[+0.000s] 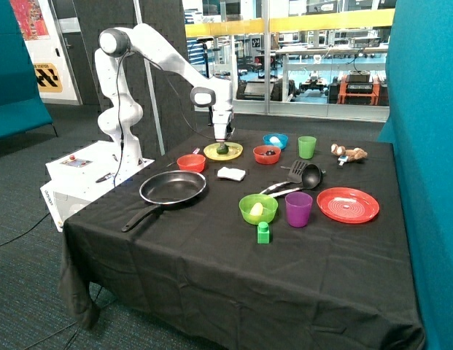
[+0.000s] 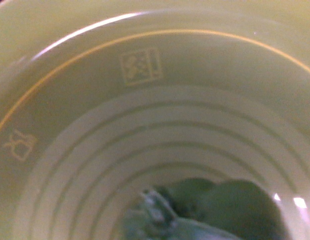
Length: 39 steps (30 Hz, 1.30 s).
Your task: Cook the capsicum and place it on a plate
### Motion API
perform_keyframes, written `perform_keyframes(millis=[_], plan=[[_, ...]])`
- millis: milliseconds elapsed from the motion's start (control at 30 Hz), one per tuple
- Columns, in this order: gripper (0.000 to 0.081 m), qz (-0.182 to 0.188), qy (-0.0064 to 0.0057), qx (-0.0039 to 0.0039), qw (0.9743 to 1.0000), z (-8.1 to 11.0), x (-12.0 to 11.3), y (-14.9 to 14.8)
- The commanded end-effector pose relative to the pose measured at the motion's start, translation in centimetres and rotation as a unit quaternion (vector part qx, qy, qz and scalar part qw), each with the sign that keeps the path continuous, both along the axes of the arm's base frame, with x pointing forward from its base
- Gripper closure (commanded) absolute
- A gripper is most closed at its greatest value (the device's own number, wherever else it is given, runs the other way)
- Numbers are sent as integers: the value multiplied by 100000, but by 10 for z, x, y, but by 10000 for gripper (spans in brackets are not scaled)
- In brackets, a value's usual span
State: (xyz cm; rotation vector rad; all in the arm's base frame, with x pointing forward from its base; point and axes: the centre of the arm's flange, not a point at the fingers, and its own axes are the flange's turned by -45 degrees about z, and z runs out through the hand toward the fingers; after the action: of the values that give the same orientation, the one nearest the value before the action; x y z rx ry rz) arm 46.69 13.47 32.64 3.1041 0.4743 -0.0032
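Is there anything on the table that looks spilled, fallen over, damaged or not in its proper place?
Nothing stands out. The cups and bowls stand upright, the frying pan is empty, and the red plate is bare. The gripper is down at the green capsicum on the yellow plate. No spill shows on the black tablecloth.

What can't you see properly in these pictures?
- Gripper fingers, outside view: too small to tell open or shut over the capsicum on the yellow plate.
- Capsicum, wrist view: blurred, cut off by the picture's edge.
- Red bowl contents, outside view: too small.
- Things beside the green cup, outside view: too small to name.
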Motion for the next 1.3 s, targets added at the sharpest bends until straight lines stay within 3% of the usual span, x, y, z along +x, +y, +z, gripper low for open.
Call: perform_keyframes(millis=[0, 267, 500, 667, 1267], plan=[[60, -2401, -91, 83, 99971, 19, -1, -16], [69, -4806, -93, 81, 99884, 36, -3, -27], [81, -9279, -97, 77, 99568, 54, -7, -42], [89, -10227, -98, 76, 99476, 60, -11, -48], [102, -12607, -99, 73, 99202, 54, -24, -65]])
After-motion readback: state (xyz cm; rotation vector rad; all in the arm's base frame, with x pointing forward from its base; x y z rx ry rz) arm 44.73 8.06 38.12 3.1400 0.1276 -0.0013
